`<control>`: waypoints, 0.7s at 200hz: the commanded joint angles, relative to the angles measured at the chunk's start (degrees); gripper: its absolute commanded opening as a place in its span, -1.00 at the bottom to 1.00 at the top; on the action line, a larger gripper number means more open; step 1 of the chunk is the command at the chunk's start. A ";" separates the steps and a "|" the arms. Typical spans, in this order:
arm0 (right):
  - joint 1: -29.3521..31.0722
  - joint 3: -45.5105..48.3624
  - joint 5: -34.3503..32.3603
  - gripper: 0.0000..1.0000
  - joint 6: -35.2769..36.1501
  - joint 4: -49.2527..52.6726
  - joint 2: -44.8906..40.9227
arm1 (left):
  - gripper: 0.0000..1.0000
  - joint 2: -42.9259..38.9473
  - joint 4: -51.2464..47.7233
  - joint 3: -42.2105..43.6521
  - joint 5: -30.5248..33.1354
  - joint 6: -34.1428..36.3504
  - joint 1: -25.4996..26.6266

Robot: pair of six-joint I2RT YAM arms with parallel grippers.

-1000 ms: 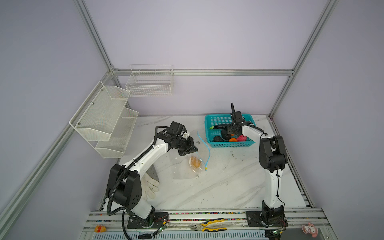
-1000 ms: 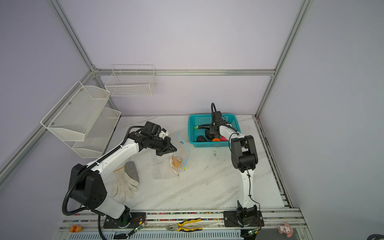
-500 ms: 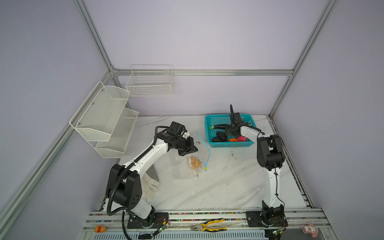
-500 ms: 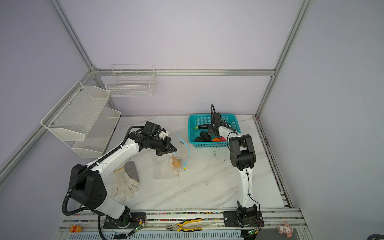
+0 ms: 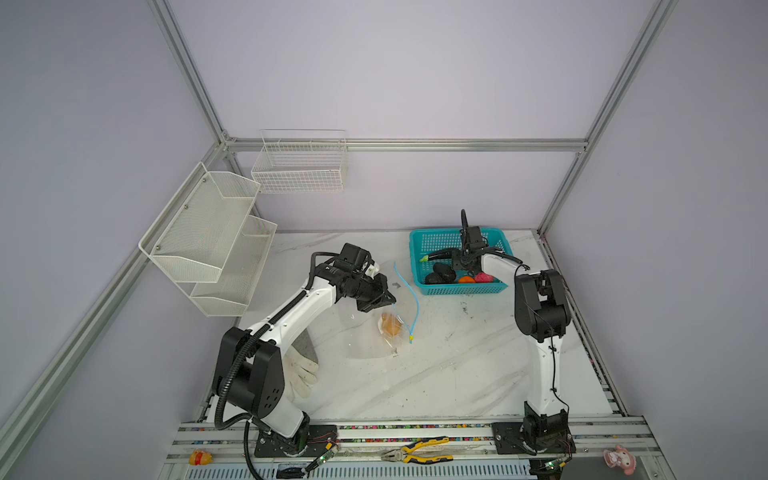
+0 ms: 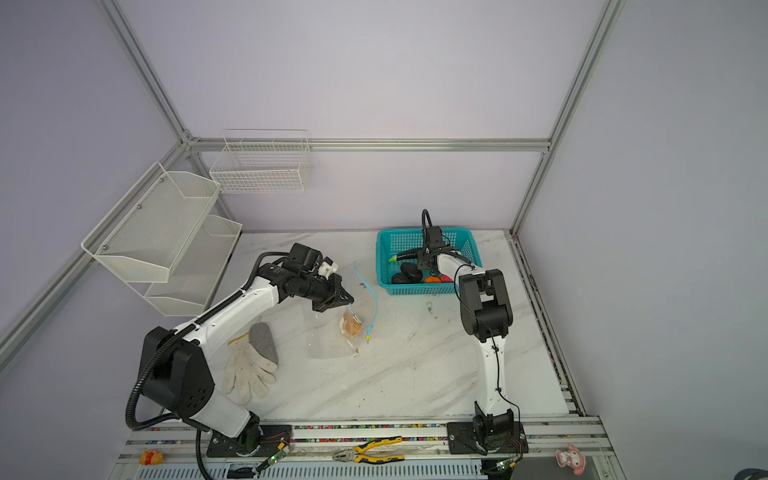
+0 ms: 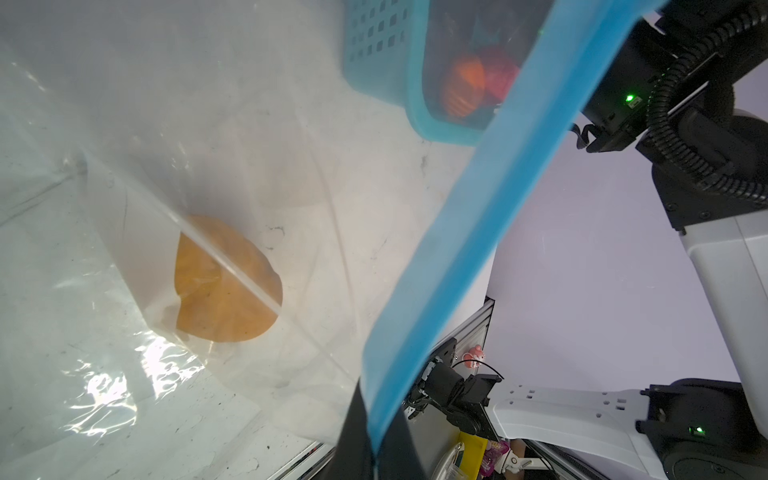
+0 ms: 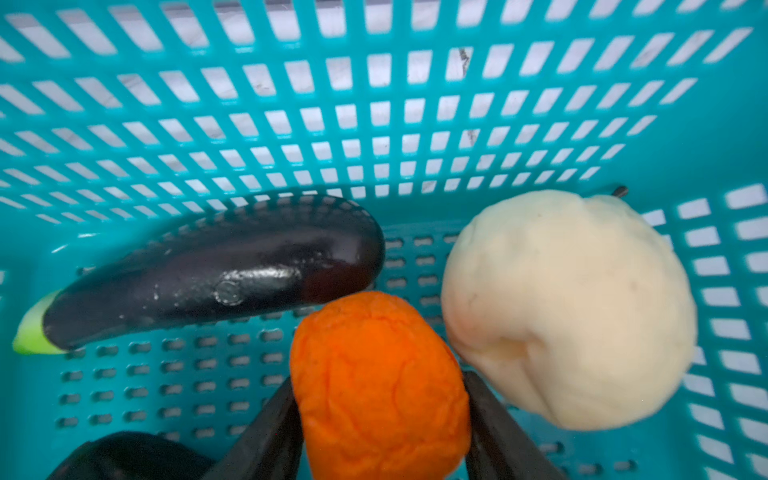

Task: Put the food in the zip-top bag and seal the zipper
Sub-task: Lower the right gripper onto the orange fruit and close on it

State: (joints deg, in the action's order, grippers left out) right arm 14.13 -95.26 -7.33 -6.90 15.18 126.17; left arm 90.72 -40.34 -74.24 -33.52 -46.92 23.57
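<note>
the food next up, a crinkled orange toy fruit [image 8: 380, 386], sits between the two dark fingers [image 8: 266, 440] of the right gripper [image 8: 378, 377]. they look pressed to its flanks, its longer side running along them, low in the teal perforated basket [image 5: 457, 289]. over toward the left arm the clear zip-top bag [image 5: 365, 340] lies on the marble table [image 5: 457, 365], its light-blue zipper [image 5: 409, 286] pinched up by the tightly closed left gripper [image 5: 380, 300], a yellow-orange fruit [image 5: 390, 324] already inside.

No readable text, label or number shows anywhere
</note>
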 commanded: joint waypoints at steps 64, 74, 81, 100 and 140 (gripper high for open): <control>-0.26 4.25 -0.91 0.16 -0.36 -2.02 -9.60 | -1.00 0.25 0.66 -0.56 0.34 0.95 -0.28; -0.24 5.30 -0.83 0.16 -0.47 -2.83 -10.30 | -1.00 0.33 0.64 -0.71 0.38 0.95 -0.33; -0.29 5.71 -0.14 0.16 -0.95 -3.42 -10.32 | -1.00 0.34 0.66 -0.80 0.44 0.95 -0.27; -0.25 5.30 1.10 0.16 -1.09 -3.40 -8.33 | -1.00 0.51 0.64 -0.91 0.33 0.86 -0.33; -0.30 3.39 2.51 0.16 -0.84 -3.81 -4.10 | -1.00 0.42 0.66 -1.43 0.23 0.69 -0.17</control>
State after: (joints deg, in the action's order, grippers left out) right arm 14.13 -90.52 -6.20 -7.25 11.75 118.72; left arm 91.22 -40.34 -74.26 -32.80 -46.92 23.57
